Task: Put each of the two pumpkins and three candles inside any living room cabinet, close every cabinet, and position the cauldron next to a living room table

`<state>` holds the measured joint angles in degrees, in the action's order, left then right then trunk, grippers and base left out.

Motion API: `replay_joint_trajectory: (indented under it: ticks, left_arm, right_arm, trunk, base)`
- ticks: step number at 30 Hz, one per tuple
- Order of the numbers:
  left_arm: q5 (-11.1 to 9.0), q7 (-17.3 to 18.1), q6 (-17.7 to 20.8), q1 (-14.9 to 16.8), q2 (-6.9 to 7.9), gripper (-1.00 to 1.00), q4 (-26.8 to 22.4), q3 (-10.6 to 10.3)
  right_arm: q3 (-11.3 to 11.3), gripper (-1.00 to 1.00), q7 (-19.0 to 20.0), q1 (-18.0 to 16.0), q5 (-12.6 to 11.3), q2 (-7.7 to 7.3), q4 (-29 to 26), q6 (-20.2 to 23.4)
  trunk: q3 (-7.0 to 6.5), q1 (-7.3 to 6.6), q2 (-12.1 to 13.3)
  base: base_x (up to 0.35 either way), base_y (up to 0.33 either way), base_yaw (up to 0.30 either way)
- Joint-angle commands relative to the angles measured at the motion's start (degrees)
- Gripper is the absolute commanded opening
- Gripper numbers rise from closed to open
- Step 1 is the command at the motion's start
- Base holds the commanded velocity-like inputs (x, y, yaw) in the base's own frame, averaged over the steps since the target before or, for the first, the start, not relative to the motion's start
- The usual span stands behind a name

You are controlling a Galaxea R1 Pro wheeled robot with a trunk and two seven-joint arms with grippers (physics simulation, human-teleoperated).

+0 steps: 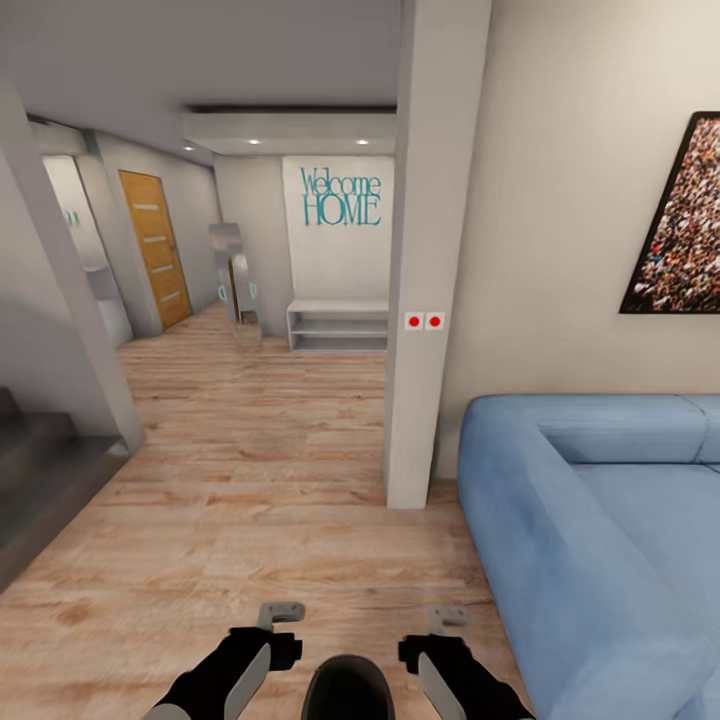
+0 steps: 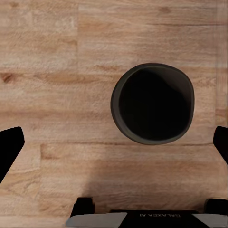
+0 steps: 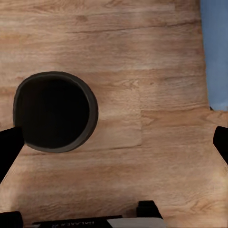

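From the head camera I'm looking down a hallway, with the cauldron (image 1: 348, 688) on the plank floor (image 1: 250, 480) at the very near edge, sitting between my left gripper (image 1: 280, 612) and right gripper (image 1: 447, 618). It lies slightly nearer the left one. The blue sofa (image 1: 600, 540) crowds the right side, a white pillar (image 1: 425, 300) stands just ahead, and steps (image 1: 40, 460) rise at the far left; open floor runs ahead and left toward the white bench (image 1: 338, 325) and the wooden door (image 1: 155, 250). No coffee table here, so I judge I have to carry the pot elsewhere.

Through the left wrist camera, the cauldron (image 2: 153, 103) shows its round black mouth straight on, upright, beyond the left gripper (image 2: 114, 145) and off to one side of its midline. Fingers wide apart, holding nothing.

Through the right wrist camera, the cauldron (image 3: 54, 110) sits close to one fingertip of the right gripper (image 3: 114, 145), also spread wide and empty. The sofa (image 3: 216, 52) edge is close, leaving little room on that side
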<state>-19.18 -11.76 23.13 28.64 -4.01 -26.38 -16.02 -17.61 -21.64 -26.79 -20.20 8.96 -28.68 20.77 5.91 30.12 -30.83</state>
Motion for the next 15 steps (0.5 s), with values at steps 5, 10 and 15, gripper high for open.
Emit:
replay_joint_trajectory:
  ticks: [5, 10, 15]
  left_arm:
    - [-0.6, 2.0, -0.2, 0.0, 0.11, 1.0, 0.5, -0.6]
    - [-0.5, 2.4, -0.2, 0.0, 0.14, 1.0, 0.6, -0.6]
    - [-0.4, 2.5, -0.1, 0.0, 0.14, 1.0, 0.6, -0.5]
  right_arm:
    - [-2.0, 1.0, 7.1, 0.0, -0.4, -0.57, -0.1, 0.1]
    - [-2.2, 1.0, 8.8, 0.0, -0.4, -0.71, -0.2, -0.4]
    - [-2.2, 1.0, 9.0, 0.0, -0.4, -0.72, -0.2, -0.5]
  trunk:
    - [0.11, 0.05, -0.1]
    - [0.11, 0.05, -0.1]
    - [0.11, 0.05, -0.1]
  base:
    - [0.103, -0.017, 0.0]
    - [0.082, 0.036, 0.0]
    - [0.101, 0.071, 0.0]
